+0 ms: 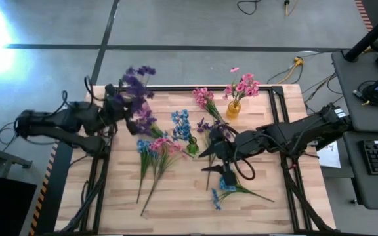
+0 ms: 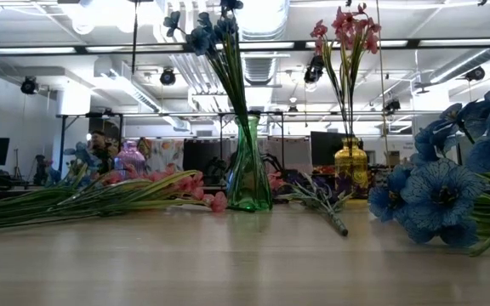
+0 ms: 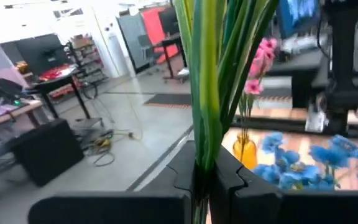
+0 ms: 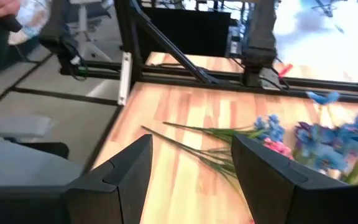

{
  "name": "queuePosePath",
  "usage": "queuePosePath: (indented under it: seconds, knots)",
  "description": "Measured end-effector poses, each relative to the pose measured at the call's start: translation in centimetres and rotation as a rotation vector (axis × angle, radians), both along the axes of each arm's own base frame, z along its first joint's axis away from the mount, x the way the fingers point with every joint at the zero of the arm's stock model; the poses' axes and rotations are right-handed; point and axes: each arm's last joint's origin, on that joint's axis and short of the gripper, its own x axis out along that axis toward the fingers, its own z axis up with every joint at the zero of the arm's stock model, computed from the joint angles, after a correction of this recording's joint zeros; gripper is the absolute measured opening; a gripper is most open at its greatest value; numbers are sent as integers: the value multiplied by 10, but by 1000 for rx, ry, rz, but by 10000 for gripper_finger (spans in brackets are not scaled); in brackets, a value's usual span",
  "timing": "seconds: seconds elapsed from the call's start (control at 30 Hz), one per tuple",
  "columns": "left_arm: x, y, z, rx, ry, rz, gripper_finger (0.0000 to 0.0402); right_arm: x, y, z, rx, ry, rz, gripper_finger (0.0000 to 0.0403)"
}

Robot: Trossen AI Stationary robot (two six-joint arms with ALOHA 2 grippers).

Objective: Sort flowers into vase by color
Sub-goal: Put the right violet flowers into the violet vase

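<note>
My left gripper [image 1: 125, 106] hangs over the table's far left corner, shut on a purple flower sprig [image 1: 136, 82] with green stems [image 3: 207, 81]. My right gripper [image 1: 216, 148] hovers open near the table's middle, just right of the green vase [image 1: 192, 148]; nothing is between its fingers [image 4: 272, 177]. The green vase [image 2: 249, 178] stands upright and holds blue flowers [image 1: 181, 124]. A yellow vase [image 1: 233, 109] at the far side holds pink flowers [image 1: 243, 86]. Loose pink and blue sprigs [image 1: 155, 149] lie flat on the table, and another blue sprig [image 1: 226, 190] lies nearer the front. My left gripper pinches the bundle of green stems [image 3: 202, 163] between its two fingers [image 3: 232, 177]. The fingers point level and lie across the stems. The sprig is lifted clear of the table, with purple blossoms on both sides of the gripper in the high view.
A loose pink sprig [image 1: 203, 97] lies near the far edge, left of the yellow vase. A purple sprig [image 1: 205, 126] lies by my right gripper. Bare wood [image 1: 176, 210] runs along the near edge. A black frame [image 1: 176, 88] borders the table.
</note>
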Motion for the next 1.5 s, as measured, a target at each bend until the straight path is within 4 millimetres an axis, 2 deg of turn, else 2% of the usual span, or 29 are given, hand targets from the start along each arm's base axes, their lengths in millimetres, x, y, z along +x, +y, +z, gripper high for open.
queuePosePath:
  seconds: [0.17, 0.37, 0.63, 1.03, 1.37, 1.5]
  knots:
    - [-11, 37, -34, 13, -57, 70, 0, 0, -2, -2, -35, 9, -36, 212]
    - [-24, 72, -63, 28, -76, 219, 0, 0, -2, -2, -40, 8, -46, 212]
    - [-31, 99, -83, -8, -91, 287, 0, 2, -10, -2, -86, -5, -167, 212]
    - [-30, 105, -103, -95, -81, 310, 0, 8, -32, -2, -88, -3, -239, 212]
    - [-29, 106, -103, -103, -93, 314, 0, 12, -58, -2, -117, 0, -312, 212]
    - [-27, 107, -106, -133, -105, 318, 0, 12, -63, -2, -105, 7, -330, 212]
